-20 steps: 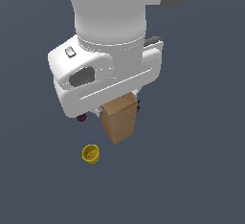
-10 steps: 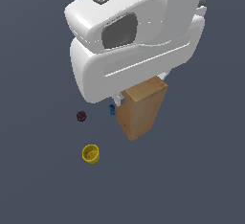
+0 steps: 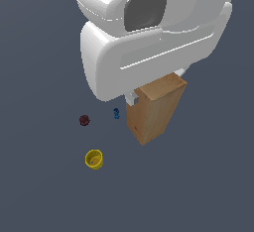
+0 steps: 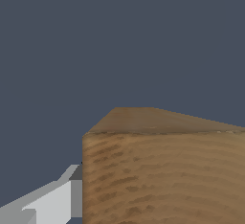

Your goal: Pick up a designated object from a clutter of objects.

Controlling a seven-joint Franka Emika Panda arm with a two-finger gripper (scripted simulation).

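Observation:
The tan wooden block (image 3: pixel 153 111), tall with visible grain, hangs tilted above the dark floor. My gripper (image 3: pixel 156 85) is shut on its upper end. The big white hand hides most of the grip, and only one grey finger (image 3: pixel 131 98) shows at the block's side. In the wrist view the block (image 4: pixel 162 170) fills the close foreground, with one finger (image 4: pixel 52 201) pressed against its side. The rest of the clutter lies below, toward the exterior view's left: a yellow cup (image 3: pixel 94 159), a dark maroon ball (image 3: pixel 85 120) and a tiny blue piece (image 3: pixel 116 113).
The floor (image 3: pixel 208 186) is a plain dark grey-blue surface. The white arm body (image 3: pixel 149 32) covers the upper middle of the exterior view and hides whatever lies behind it.
The arm has risen with the block held, so both look larger and have shifted toward the exterior view's right. The ball and blue piece, partly hidden before, now show; the cup has stayed put.

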